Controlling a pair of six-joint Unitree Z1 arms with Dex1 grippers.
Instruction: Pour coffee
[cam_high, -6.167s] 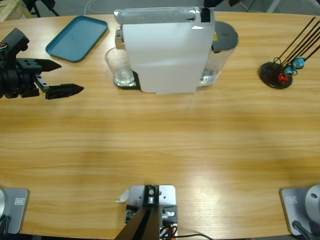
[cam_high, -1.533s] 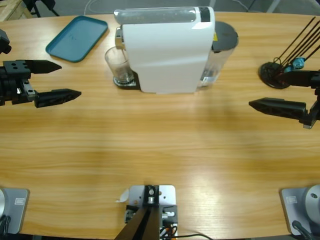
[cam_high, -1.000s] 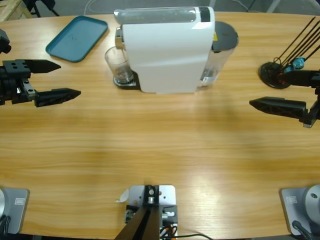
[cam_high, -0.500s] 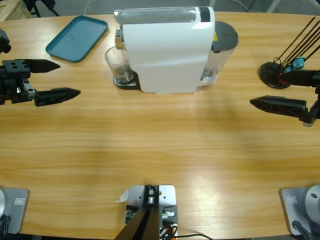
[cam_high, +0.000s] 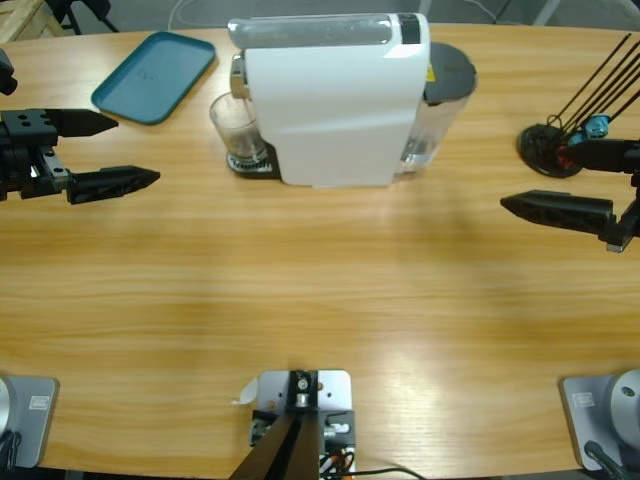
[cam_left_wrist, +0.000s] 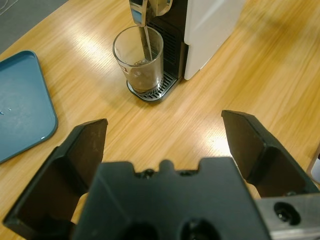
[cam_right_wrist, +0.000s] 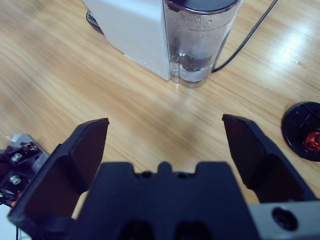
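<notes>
Small clear glass (cam_left_wrist: 138, 60) under white coffee machine's spout (cam_left_wrist: 145, 10), straight ahead of wide-open, empty left gripper (cam_left_wrist: 165, 137); right gripper (cam_right_wrist: 165, 137) farther, likewise open.

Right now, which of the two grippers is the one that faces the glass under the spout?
The left gripper, at the table's left edge beside the teal tray; its wrist view looks straight at the glass. The right gripper faces the machine's water tank instead.
</notes>
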